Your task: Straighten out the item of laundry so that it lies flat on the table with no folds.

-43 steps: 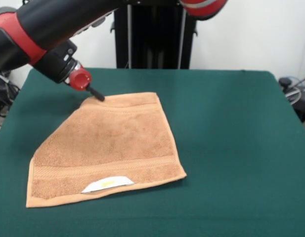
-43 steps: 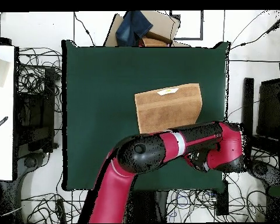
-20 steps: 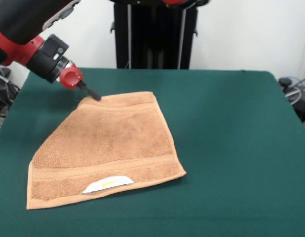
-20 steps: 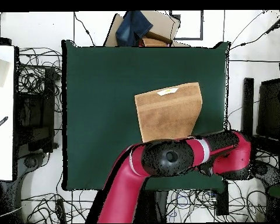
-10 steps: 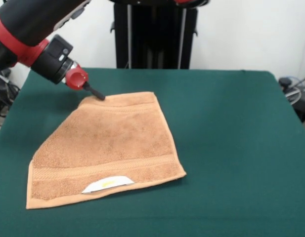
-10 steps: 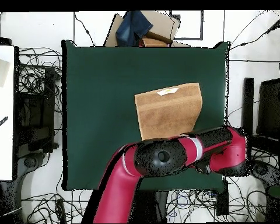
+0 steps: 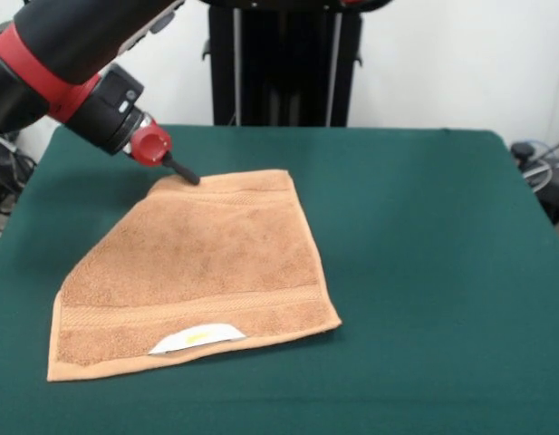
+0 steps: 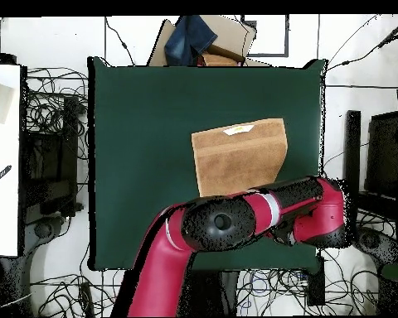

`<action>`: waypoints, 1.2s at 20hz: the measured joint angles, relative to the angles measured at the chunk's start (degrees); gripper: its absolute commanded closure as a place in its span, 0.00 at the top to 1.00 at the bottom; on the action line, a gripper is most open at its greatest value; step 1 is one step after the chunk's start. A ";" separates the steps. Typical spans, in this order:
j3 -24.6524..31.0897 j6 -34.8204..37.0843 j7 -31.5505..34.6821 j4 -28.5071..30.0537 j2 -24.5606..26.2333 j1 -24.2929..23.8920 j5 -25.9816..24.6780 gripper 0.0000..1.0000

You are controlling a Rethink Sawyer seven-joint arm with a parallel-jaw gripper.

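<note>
The item of laundry (image 7: 207, 263), a light orange-tan towel, lies on the green table (image 7: 424, 227) left of centre. Its left side runs in a slant, as if one corner is folded under. A white label (image 7: 197, 337) shows at its near hem. My gripper (image 7: 193, 178) comes in from the upper left, and its narrow black tip is shut on the towel's far left corner. In the overhead view the towel (image 8: 238, 157) lies right of the table's middle (image 8: 144, 124), and the red arm (image 8: 260, 217) hides both that corner and the gripper.
The black pedestal (image 7: 279, 63) stands behind the table. Beyond the table's far edge in the overhead view sit cardboard boxes with a blue cloth (image 8: 198, 37). Cables lie on the floor on both sides, and a white surface (image 8: 3, 157) is at the left.
The gripper drew back to the left with the towel's far corner, then came right again. The towel's far edge shifted slightly with it; the near hem stayed put.
</note>
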 measured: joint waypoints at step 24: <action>6.48 0.02 0.00 1.40 -2.77 0.07 -2.58 0.00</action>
